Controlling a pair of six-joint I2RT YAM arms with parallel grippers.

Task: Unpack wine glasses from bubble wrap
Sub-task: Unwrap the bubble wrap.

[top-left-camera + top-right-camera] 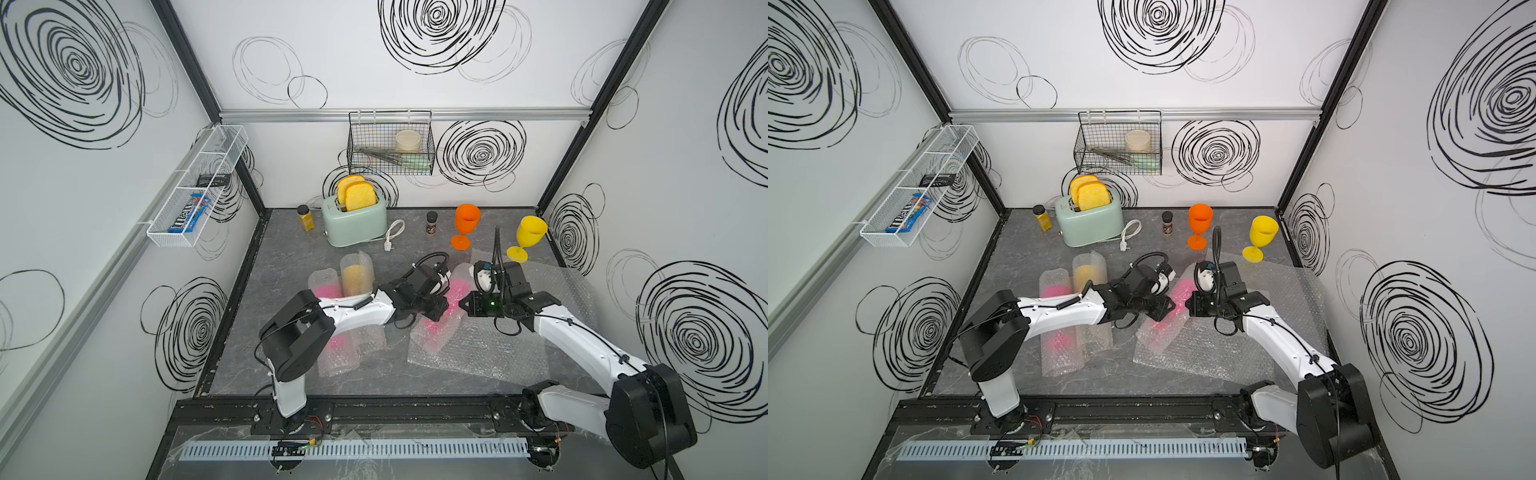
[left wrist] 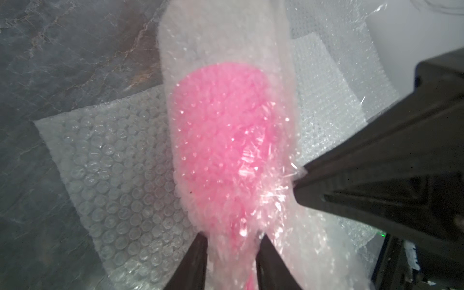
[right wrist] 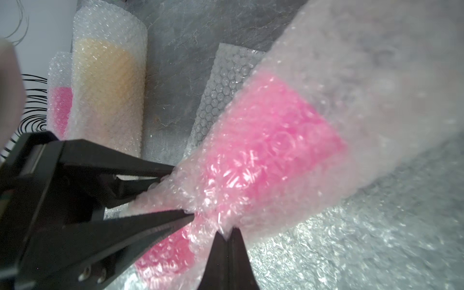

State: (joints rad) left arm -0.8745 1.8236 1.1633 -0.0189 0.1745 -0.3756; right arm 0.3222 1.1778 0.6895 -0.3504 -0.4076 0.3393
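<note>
A hot pink wine glass (image 2: 221, 130) lies rolled in bubble wrap (image 3: 376, 88) at mid table, seen in both top views (image 1: 455, 291) (image 1: 1181, 291). My left gripper (image 2: 232, 246) is open, its fingers either side of the wrapped stem. My right gripper (image 3: 227, 233) is shut on a fold of that wrap beside the stem. Two more wrapped tubes lie to the left, one yellow (image 1: 356, 274) and one pink (image 1: 324, 286). An orange glass (image 1: 466, 226) and a yellow glass (image 1: 528, 237) stand bare at the back right. Flat wrap sheets (image 1: 457, 349) lie under the roll.
A mint toaster (image 1: 353, 216) with bread stands at the back, its plug cord (image 1: 392, 235) beside it. Two spice jars (image 1: 306, 217) (image 1: 432, 223) flank it. A black wire basket (image 1: 390, 143) and a white wire shelf (image 1: 195, 191) hang on the walls.
</note>
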